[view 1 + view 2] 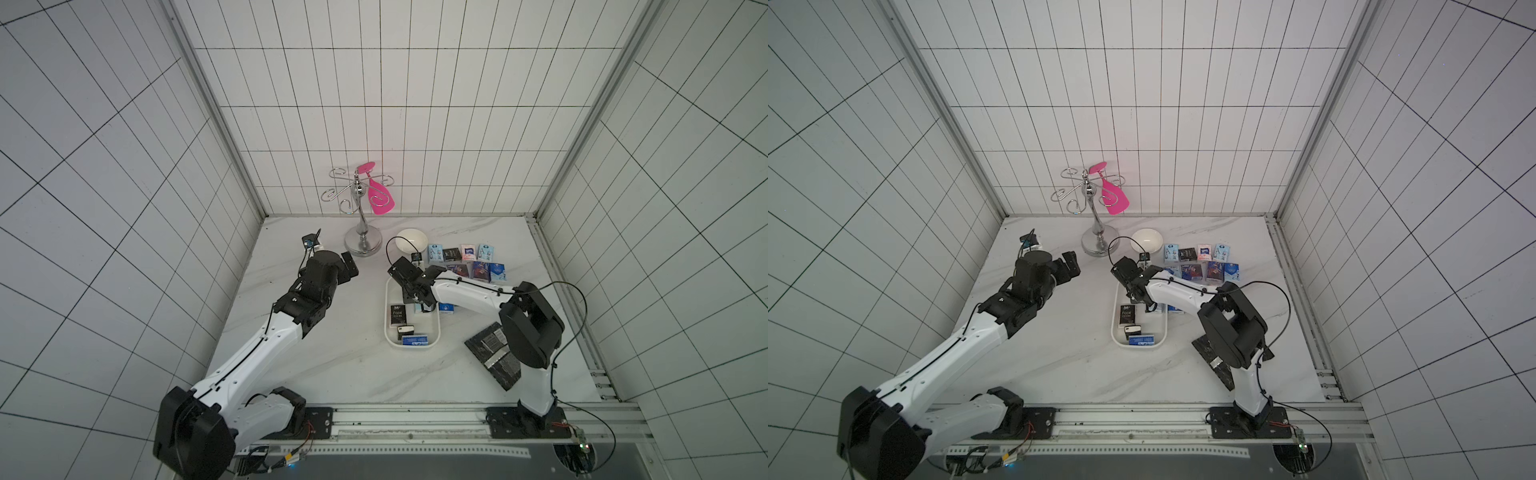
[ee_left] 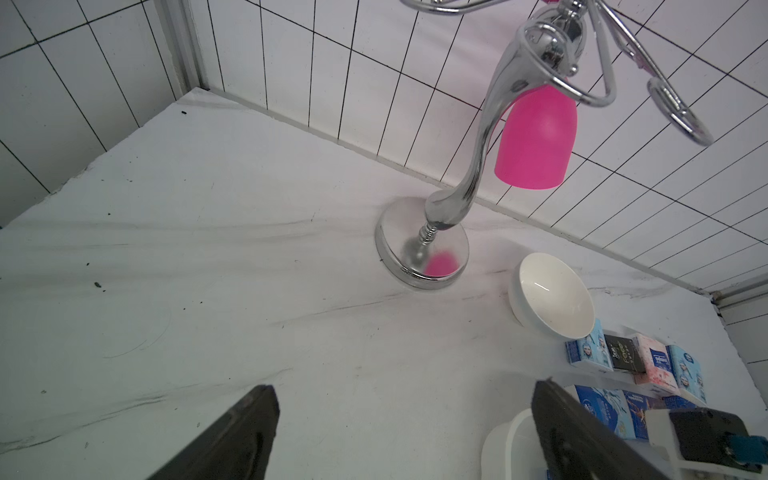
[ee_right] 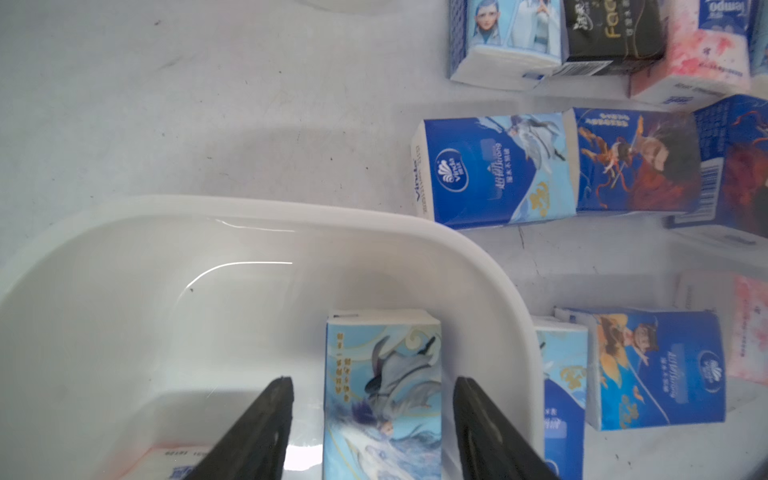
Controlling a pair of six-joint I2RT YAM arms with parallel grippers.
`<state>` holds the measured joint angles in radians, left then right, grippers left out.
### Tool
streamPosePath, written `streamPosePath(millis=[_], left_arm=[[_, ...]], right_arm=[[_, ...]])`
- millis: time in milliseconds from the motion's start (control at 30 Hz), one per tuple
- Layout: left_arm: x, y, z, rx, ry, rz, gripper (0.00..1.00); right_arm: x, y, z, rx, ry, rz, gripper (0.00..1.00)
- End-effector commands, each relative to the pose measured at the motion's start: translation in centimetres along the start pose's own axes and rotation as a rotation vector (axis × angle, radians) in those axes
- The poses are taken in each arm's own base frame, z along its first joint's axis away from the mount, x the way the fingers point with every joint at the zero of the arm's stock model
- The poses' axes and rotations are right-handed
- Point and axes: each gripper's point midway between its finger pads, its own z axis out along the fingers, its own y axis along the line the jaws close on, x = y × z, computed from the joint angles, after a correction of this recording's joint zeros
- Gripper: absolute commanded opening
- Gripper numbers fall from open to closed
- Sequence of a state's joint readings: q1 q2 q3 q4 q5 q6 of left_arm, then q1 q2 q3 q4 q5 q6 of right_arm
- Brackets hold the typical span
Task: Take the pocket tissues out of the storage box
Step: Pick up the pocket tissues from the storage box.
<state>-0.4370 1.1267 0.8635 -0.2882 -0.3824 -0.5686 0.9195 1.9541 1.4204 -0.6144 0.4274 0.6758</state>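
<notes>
One light blue packet (image 3: 382, 395) of the pocket tissues is inside the storage box (image 3: 291, 208), in its far half and close to the right wall. The right jaws stand spread on both sides of this packet. A gap shows between one finger (image 3: 257, 432) and the wrapper, so they are not pinching it. A pale pink packet (image 3: 166, 463) is on the other side of that finger, also in the box.

In a top view, three more packets are in the near half of the box: a black packet (image 1: 398, 315), a small black and white packet (image 1: 405, 330) and a blue packet (image 1: 415, 340). Other packets lie outside on the table (image 1: 332, 365): two rows of packets (image 1: 468, 252) behind the box, and a few packets (image 1: 446, 307) just beside its right wall. A white bowl (image 1: 411, 241) stands near the rows.

The left jaws are spread wide and hold nothing. They hang above bare table, near the chrome stand (image 2: 424, 257) that carries a pink cup (image 2: 536, 137).
</notes>
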Motion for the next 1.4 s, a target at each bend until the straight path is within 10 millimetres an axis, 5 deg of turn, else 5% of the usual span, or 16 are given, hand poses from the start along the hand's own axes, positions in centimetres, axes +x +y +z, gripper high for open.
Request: streamPosePath(millis=[0,333,667,900,1067,1267,1367], left_arm=[[0.0,-0.5,-0.3,0.035,-0.001,-0.017,0.99],[0.4,-1.5,-0.9,0.094,0.028,-0.034,0.99],[-0.2,-1.6,-1.5,0.103,0.010,-0.038,0.99],[-0.1,-1.5,-1.1,0.087,0.012,-0.033,0.99],[-0.3,-1.9,-0.8,0.091,0.015,-0.038,0.99],[-0.4,-2.5,-0.4,0.092,0.017,-0.032,0.99],[-0.5,-2.6,-0.4,0.091,0.016,-0.029,0.99]], right_arm=[[0.8,-0.9,1.0,0.065,0.047,0.015,0.65],[0.9,-0.8,2.4,0.102,0.063,0.121,0.67],[1.2,2.8,2.9,-0.021,0.074,0.147,0.56],[-0.3,3.2,1.0,-0.077,0.016,0.136,0.48],[-1.9,2.6,-2.4,-0.112,-0.047,0.123,0.48],[-4.4,-0.2,-7.0,-0.116,-0.155,0.130,0.48],[-5.8,-3.6,-8.6,-0.078,-0.197,0.158,0.48]])
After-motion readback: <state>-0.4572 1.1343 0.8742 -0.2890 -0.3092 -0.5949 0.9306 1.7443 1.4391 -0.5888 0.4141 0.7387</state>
